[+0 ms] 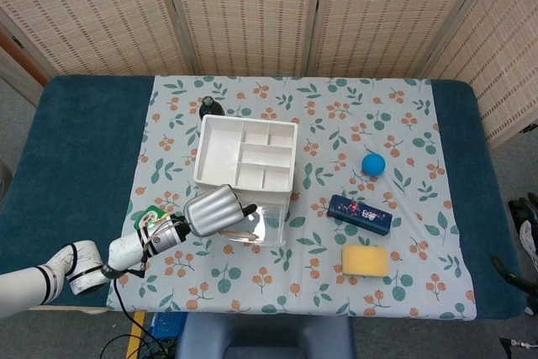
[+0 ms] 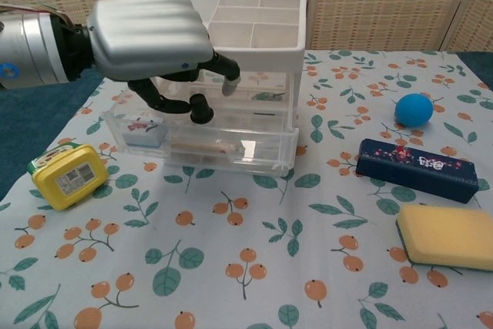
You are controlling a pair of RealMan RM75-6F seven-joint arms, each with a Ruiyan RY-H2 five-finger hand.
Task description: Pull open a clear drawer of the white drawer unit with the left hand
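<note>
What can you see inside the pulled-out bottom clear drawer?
A pale wooden stick lies near the bottom drawer front, and a small white box sits at its left. The left robot hand hides part above.
</note>
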